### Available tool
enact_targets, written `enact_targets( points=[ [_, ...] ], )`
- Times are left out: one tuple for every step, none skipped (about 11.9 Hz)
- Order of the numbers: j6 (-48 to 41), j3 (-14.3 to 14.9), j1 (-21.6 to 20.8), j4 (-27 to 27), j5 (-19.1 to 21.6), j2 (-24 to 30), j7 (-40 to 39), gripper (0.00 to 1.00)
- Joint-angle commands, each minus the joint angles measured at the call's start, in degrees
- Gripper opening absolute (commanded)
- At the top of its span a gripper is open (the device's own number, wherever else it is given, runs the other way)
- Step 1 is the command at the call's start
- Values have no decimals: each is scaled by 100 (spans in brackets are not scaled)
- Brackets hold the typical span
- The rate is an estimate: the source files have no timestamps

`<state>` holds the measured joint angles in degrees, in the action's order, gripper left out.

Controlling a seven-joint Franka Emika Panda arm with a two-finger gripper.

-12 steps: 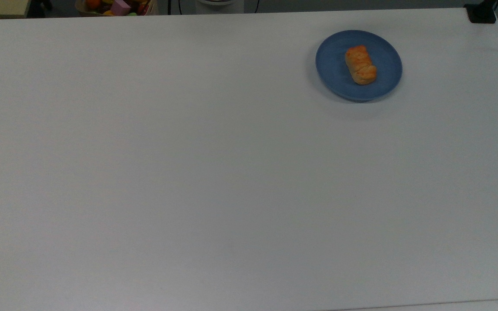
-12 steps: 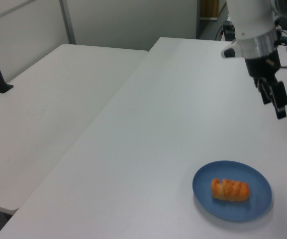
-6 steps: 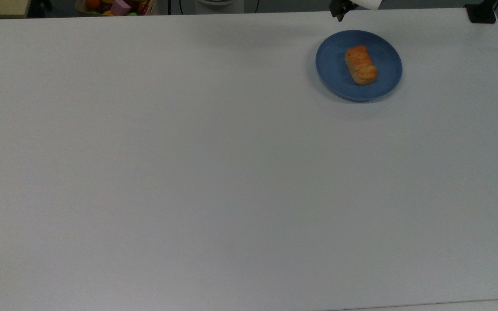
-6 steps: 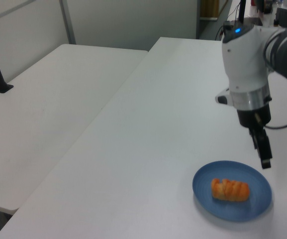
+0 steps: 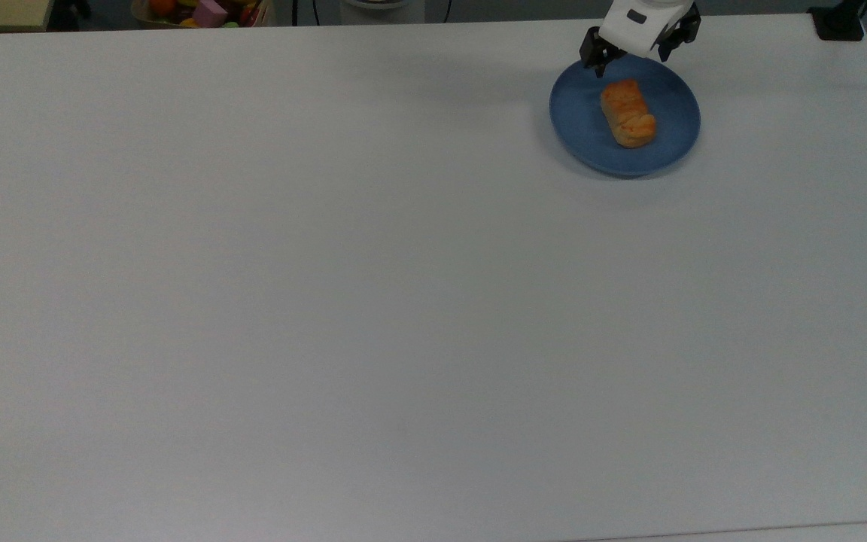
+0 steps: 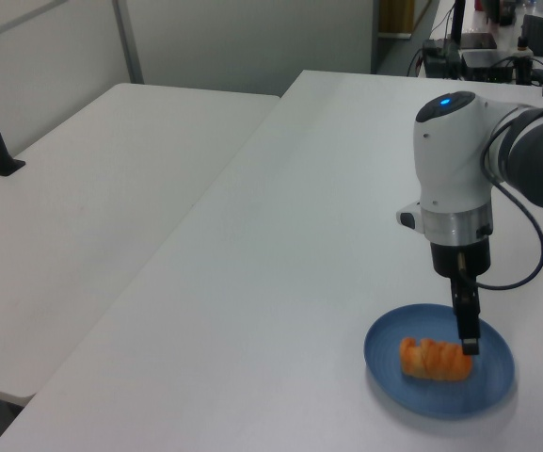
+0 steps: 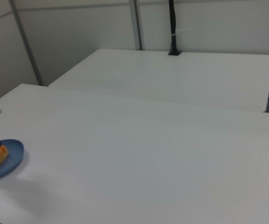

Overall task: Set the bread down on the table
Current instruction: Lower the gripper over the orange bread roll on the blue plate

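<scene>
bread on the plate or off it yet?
On. The bread lies flat inside the blue plate; the gripper hangs at it, nothing lifted.

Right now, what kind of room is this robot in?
Probably a robot lab or workshop: a robot arm works over a plain white table, a second bare table stands alongside, and cables and equipment sit behind.

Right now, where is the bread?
The bread lies on the blue plate near the top view's upper right corner of the table, with the gripper just above it.
</scene>
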<state>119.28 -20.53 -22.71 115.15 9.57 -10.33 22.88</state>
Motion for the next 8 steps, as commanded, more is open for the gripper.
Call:
enact_targets(
  points=[
    [639, -109, 12, 60, -534, -345, 673, 100],
    [710, -109, 12, 25, -562, -468, 700, 100],
    [781, -109, 12, 7, -623, -557, 700, 100],
    [860, -109, 12, 7, -754, -592, 735, 100],
    [895, -109, 12, -2, -851, -654, 736, 100],
    [896, -109, 12, -10, -956, -698, 736, 98],
    [896, -109, 21, -11, -1027, -707, 736, 88],
    [887, -109, 21, -11, -1028, -698, 736, 69]
  ],
)
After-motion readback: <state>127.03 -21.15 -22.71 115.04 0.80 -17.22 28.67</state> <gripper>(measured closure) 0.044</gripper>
